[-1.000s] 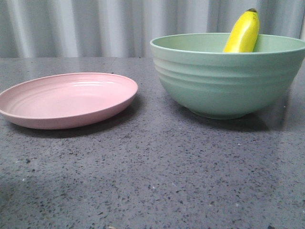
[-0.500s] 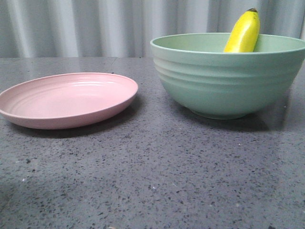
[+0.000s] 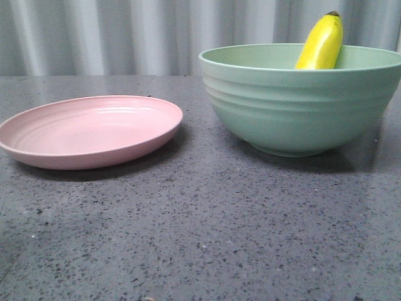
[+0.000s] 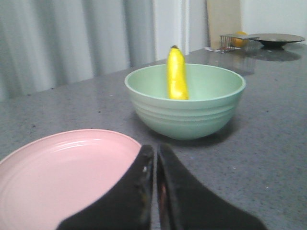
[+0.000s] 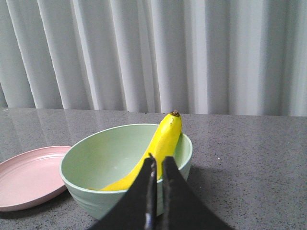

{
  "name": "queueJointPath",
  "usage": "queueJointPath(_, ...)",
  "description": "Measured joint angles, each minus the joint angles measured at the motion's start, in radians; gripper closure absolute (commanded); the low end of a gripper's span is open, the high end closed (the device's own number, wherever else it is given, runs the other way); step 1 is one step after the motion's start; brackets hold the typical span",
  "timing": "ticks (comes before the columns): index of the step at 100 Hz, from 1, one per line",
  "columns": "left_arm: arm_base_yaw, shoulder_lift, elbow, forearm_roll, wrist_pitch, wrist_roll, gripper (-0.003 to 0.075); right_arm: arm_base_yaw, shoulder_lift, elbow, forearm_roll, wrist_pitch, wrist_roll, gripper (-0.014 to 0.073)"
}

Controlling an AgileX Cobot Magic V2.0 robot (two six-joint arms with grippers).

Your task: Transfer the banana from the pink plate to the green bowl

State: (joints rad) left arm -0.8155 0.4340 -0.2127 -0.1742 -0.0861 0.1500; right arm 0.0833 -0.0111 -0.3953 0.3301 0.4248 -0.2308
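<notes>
Banana [image 3: 321, 42] leaning inside green bowl [image 3: 301, 106]; pink plate [image 3: 88, 130] bare; left tool [image 4: 154, 191] and right tool [image 5: 157, 191] both closed, empty; transfer apparently complete, only retreat remaining

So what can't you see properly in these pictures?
- Front view: the lower part of the banana is hidden behind the green bowl's near wall; the bowl's right side is cut off by the edge.
- Left wrist view: the closed left gripper covers part of the pink plate; the small things far back on the table are too blurred to name.
- Right wrist view: the closed right gripper hides some of the banana's middle.
</notes>
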Motion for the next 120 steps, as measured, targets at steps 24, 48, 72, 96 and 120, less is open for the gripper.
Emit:
queueJointPath(24, 0.195, -0.089, 0.099, 0.000, -0.007, 0.000, 0.0741, 0.000, 0.000, 0.000, 0.000, 0.000, -0.001, 0.0662)
queueJointPath(48, 0.414, -0.205, 0.217, -0.001, 0.005, 0.000, 0.0741, 0.000, 0.000, 0.000, 0.000, 0.000, -0.001, 0.0663)
queueJointPath(72, 0.617, -0.327, 0.217, -0.002, 0.052, 0.000, 0.0741, 0.000, -0.002, 0.000, 0.000, 0.000, -0.001, 0.0662)
queueJointPath(96, 0.739, -0.438, 0.217, -0.002, 0.111, 0.000, 0.0741, 0.000, -0.002, 0.000, 0.000, 0.000, -0.001, 0.0663)
queueJointPath(120, 0.774, -0.438, 0.217, -0.002, 0.351, 0.000, 0.0741, 0.000, -0.002, 0.000, 0.000, 0.000, -0.001, 0.0663)
